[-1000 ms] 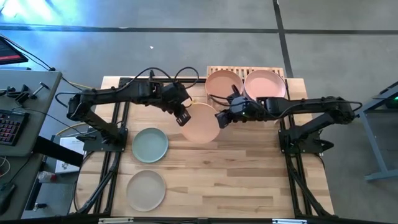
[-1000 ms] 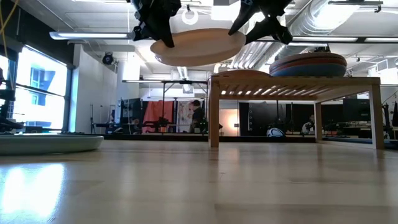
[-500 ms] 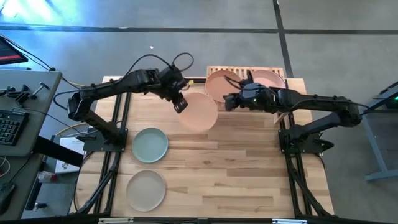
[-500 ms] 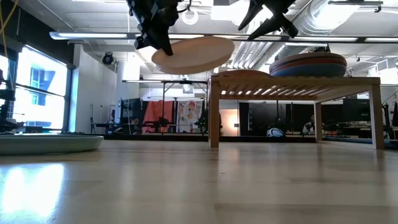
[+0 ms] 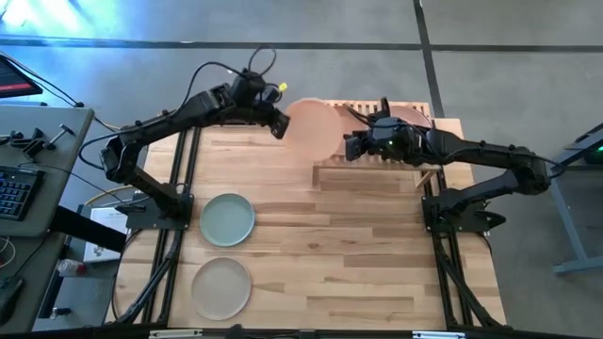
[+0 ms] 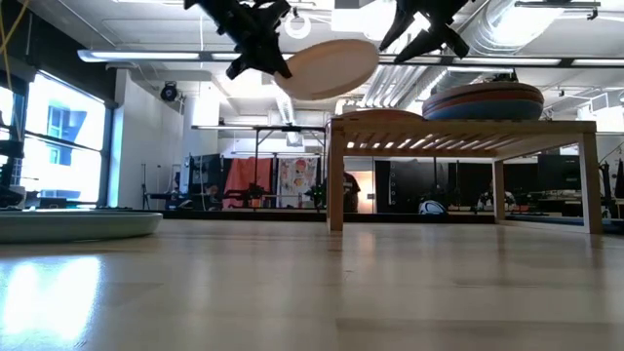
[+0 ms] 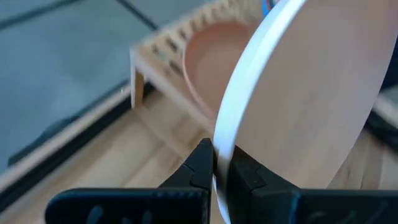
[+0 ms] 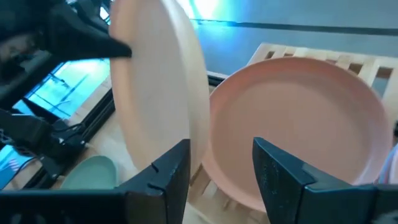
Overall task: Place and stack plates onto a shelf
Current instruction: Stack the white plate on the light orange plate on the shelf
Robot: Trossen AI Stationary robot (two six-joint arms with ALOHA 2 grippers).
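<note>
High view: the left claw (image 5: 279,127) pinches the rim of a pale plate (image 5: 312,130) and holds it in the air over the left half of the shelf (image 5: 377,174), which stands at the counter's (image 5: 330,254) twelve o'clock edge. The left wrist view shows that claw's two fingers (image 7: 202,163) closed tight on the plate's edge, with the plate tilted steeply. In the low view the plate (image 6: 327,68) hangs above the shelf's (image 6: 458,129) left end, clear of it, tipped so that its far side is higher.

Under it on the shelf lies a peach plate (image 8: 292,124), seen best in the right wrist view, just beside the raised plate (image 8: 158,93). At the shelf's right half sits a stack of plates (image 6: 483,100); the low view shows a bluish layer in it, and I cannot tell the others apart.

The right claw (image 5: 350,149) hovers just at three o'clock of the held plate, above the shelf. Its fingers (image 8: 283,168) stand apart with nothing between them.

A green plate (image 5: 227,219) lies flat on the counter toward eight o'clock, and a beige plate (image 5: 221,287) lies at six o'clock of it, near the counter's front edge. Both are well apart from the shelf.
</note>
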